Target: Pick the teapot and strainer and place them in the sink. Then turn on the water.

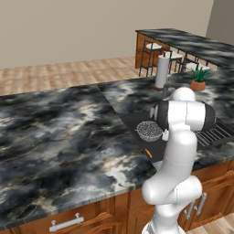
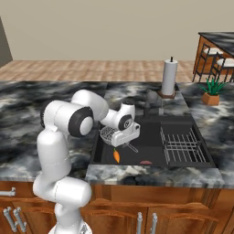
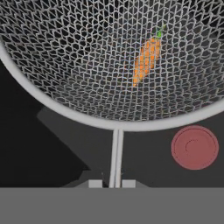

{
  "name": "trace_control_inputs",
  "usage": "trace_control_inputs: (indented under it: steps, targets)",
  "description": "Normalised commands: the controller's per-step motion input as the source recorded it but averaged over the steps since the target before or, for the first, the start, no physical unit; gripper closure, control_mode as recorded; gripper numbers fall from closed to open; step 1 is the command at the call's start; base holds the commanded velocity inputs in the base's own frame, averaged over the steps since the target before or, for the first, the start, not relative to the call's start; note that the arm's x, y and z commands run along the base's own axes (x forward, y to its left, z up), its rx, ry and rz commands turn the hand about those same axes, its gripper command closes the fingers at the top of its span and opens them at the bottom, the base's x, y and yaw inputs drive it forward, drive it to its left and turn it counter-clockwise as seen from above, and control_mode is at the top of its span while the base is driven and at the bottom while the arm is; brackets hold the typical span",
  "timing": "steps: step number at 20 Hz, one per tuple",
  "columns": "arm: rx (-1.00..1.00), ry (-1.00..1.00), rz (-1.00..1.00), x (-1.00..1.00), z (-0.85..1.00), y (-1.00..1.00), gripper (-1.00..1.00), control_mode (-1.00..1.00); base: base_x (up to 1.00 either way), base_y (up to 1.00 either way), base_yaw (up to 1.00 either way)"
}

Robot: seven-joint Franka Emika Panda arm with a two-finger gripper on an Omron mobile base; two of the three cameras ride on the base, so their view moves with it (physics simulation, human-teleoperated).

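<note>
Claw (image 3: 109, 183) clamped on the strainer (image 3: 109, 57) by its thin handle: in the hand view the two tips sit tight either side of the handle at bottom centre, mesh bowl spreading across the upper half of the frame. Handle's long axis runs straight up from the tips to the bowl rim, so the bowl lies directly ahead of the claw, in line with it.

Strainer held over the sink (image 2: 151, 157). In the right base view the mesh bowl (image 2: 109, 135) shows at centre-left of the frame, just left of the claw (image 2: 124, 137), above the black basin floor. In the left base view the bowl (image 1: 149, 130) sits right of centre, beside the arm. Cannot tell whether the bowl hangs just clear of the floor or touches it.

Below, on the basin floor: a carrot (image 2: 116, 156), seen orange through the mesh in the hand view (image 3: 146, 61); a pinkish-red disc (image 3: 194, 147) at lower right of the hand view, apart from the strainer.

Other items: wire rack (image 2: 183, 146) in the right part of the sink, faucet (image 2: 153, 103) at the back rim, paper towel roll (image 2: 169, 77) and potted plant (image 2: 212, 93) on the bench (image 2: 27, 114) behind. Teapot not made out.

Judgement: release point reached or near; carrot under the bowl is the one thing that could tip it on landing.
</note>
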Motion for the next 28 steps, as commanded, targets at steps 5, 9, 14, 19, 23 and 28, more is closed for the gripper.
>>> trace_control_inputs:
  steps: [5,9,14,19,23,28]
  targets:
    - [0.0,0.02,0.11,0.05,-0.08,0.0,1.0,-1.0,0.0,0.0,0.0]
    - [0.0,0.0,0.09,0.06,-0.17,0.0,1.0,-1.0,0.0,0.0,0.0]
    - [0.0,0.0,0.05,0.12,-0.25,0.0,1.0,-1.0,0.0,0.0,0.0]
    - [0.0,0.0,0.01,0.15,-0.26,0.0,1.0,-1.0,0.0,0.0,0.0]
    - [0.0,0.0,0.02,0.16,-0.27,0.0,1.0,-1.0,0.0,0.0,0.0]
    - [0.0,0.0,0.03,0.14,-0.22,0.0,1.0,-1.0,0.0,0.0,0.0]
